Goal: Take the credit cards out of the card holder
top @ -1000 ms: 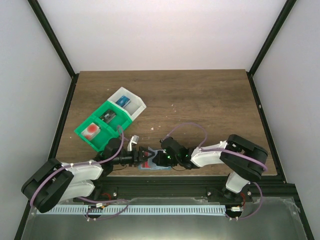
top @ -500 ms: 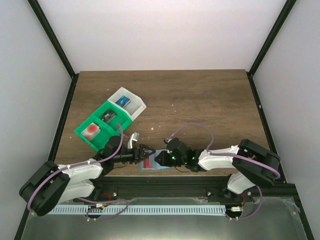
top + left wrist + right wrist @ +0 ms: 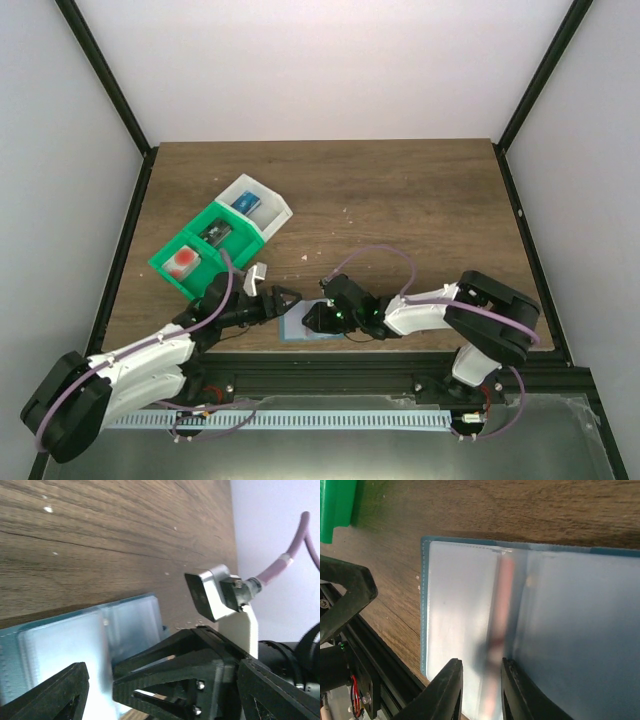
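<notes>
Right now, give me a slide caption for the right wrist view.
Right gripper over the open card holder, a reddish card edge showing at its fold.

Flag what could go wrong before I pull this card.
The card holder lies at the near edge of the table, and the open left claw is not gripping it: a pull may drag it off. The right claw could lift the card holder along with the card. Both claws sit close: collision risk.
</notes>
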You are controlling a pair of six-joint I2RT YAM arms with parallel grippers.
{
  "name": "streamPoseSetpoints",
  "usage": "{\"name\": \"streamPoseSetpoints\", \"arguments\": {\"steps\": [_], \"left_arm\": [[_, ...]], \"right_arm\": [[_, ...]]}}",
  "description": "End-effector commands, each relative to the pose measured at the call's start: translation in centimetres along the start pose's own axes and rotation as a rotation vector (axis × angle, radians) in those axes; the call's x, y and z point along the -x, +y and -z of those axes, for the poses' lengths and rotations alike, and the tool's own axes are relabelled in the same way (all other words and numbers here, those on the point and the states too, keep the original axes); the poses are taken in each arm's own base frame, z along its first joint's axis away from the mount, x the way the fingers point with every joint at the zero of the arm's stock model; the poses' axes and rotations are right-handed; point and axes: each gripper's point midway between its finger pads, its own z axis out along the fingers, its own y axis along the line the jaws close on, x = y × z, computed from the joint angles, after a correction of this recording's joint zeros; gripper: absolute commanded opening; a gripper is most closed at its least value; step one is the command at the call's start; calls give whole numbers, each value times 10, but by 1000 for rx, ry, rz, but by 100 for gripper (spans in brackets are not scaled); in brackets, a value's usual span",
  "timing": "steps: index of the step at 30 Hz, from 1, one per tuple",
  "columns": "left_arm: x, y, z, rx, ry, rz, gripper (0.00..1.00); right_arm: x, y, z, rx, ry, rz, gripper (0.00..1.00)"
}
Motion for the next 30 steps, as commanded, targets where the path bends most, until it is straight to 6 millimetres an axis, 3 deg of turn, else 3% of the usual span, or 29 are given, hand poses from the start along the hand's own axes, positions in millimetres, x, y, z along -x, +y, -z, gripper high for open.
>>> {"name": "streamPoseSetpoints", "arguments": {"steps": [1, 10, 16, 30], "left_arm": [[4, 7, 0, 45, -24, -18, 83], [-11, 9, -10, 2, 60, 28, 85], [-9, 9, -7, 7, 42, 40, 86], [13, 15, 16, -30, -68, 156, 89]], "right_arm": [[-2, -8, -5, -54, 12, 2, 24], [-3, -21, -7, -119, 11, -1, 21], [-3, -27, -7, -167, 17, 1, 28], [8, -10, 1, -276, -8, 45, 28]]}}
